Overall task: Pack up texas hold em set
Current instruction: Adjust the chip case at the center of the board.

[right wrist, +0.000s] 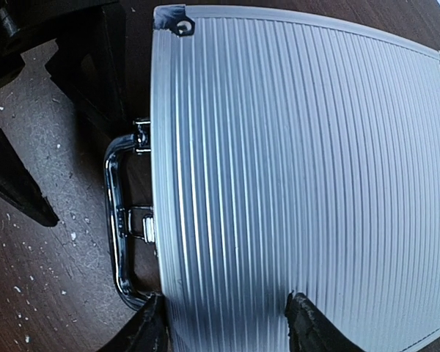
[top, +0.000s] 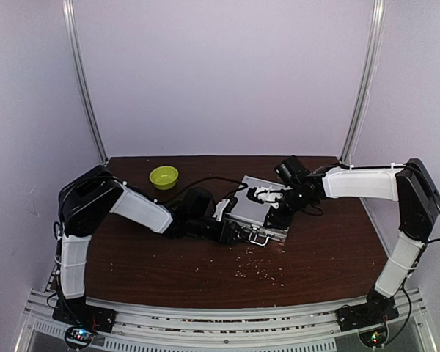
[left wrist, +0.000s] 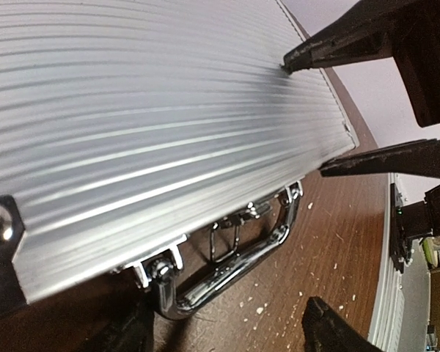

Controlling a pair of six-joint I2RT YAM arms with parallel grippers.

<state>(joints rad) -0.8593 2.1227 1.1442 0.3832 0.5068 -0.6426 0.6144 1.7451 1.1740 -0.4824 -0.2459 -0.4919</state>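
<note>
Where the overhead view looks down on the brown table [top: 330, 257], the silver briefcase [top: 248, 210] lies flat and closed a little right of the centre. Its long axis goes about left to right, sinking slightly to the right. The long side with the chrome handle [top: 260, 236] faces the lower edge of the frame. The left gripper [top: 231, 231] is at the lower left corner of the case, and the right gripper [top: 277, 218] is above its right part. A lime-green bowl [top: 163, 176] stands well apart at the upper left, and pale crumbs [top: 257, 271] lie below the case.

In the left wrist view the ribbed lid of the briefcase [left wrist: 154, 110] fills the upper left. Its handle edge runs slanting from lower left to middle right, and the handle [left wrist: 235, 257] points down. The left gripper [left wrist: 227, 337] has its jaws wide apart and holds nothing; one end of the handle is just above the gap.

In the right wrist view the long axis of the briefcase [right wrist: 301, 169] runs up and down, and the handle [right wrist: 121, 220] points to the left edge. The right gripper [right wrist: 231, 326] is spread open over the lid near the handle side. Whether its tips press the lid I cannot tell.
</note>
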